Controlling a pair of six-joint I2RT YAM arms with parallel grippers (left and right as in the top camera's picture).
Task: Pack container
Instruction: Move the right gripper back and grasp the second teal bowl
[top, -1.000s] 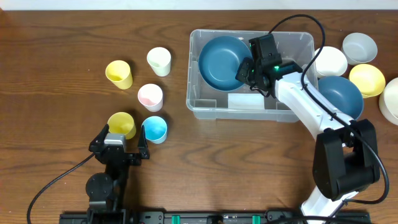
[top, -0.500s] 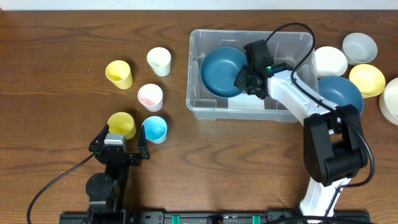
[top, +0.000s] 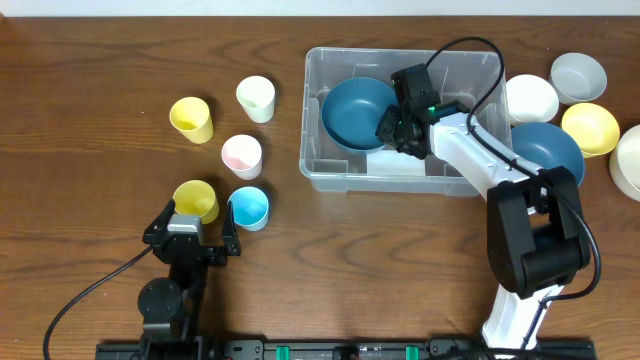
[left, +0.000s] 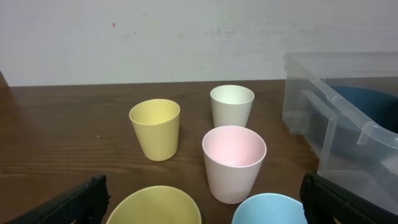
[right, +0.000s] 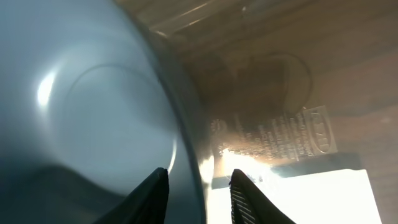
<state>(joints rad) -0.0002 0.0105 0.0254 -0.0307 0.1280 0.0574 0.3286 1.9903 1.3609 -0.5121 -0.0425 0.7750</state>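
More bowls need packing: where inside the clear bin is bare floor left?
In the large clear plastic container, the right half, between the dark blue bowl and the right wall, is bare, though the right gripper and its arm hang over it. The bowl fills the left half.

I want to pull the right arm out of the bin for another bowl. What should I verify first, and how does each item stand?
1. Dark blue bowl inside the container: ok.
2. Right gripper released: ok, jaws parted, though the bowl's rim sits between them.
3. Bowl lying flat on the bottom: cannot tell.
4. Room left in the container: ok, the part around the white label is bare.
5. Next item nearby: ok, second dark blue bowl sits right of the container.
6. Left gripper clear of the container: ok, open by the cups.
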